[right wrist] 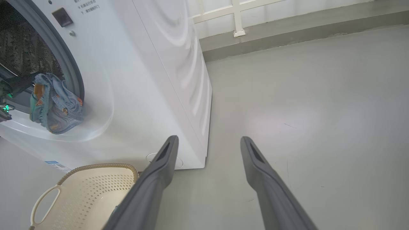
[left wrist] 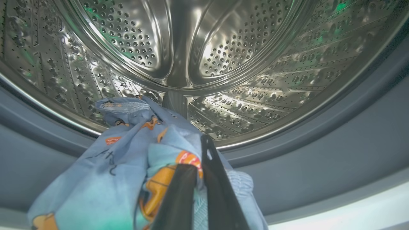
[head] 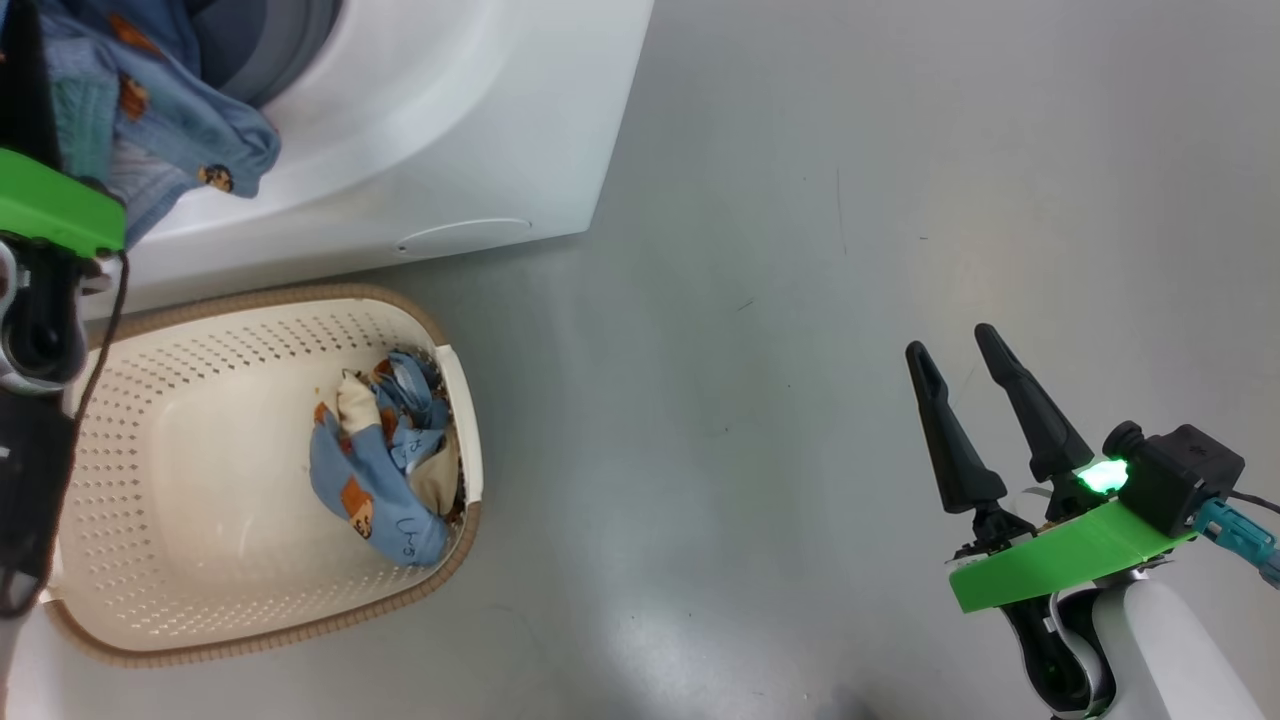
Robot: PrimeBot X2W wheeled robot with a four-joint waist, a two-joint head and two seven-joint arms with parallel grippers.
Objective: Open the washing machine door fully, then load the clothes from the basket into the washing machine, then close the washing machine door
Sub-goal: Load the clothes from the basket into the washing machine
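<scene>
Clamps the left claw on a light-blue bear-print garment over the grey gasket, lower centre, at the drum mouth. Holds the right claw apart, empty, above the floor, lower right. Shows more clothes bunched in the basket, lower left, before the washing machine.

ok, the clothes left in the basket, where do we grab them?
Probably pinch the raised fold atop the clothes, coming straight down: the heap is bunched against the basket wall, so only its top is free.
</scene>
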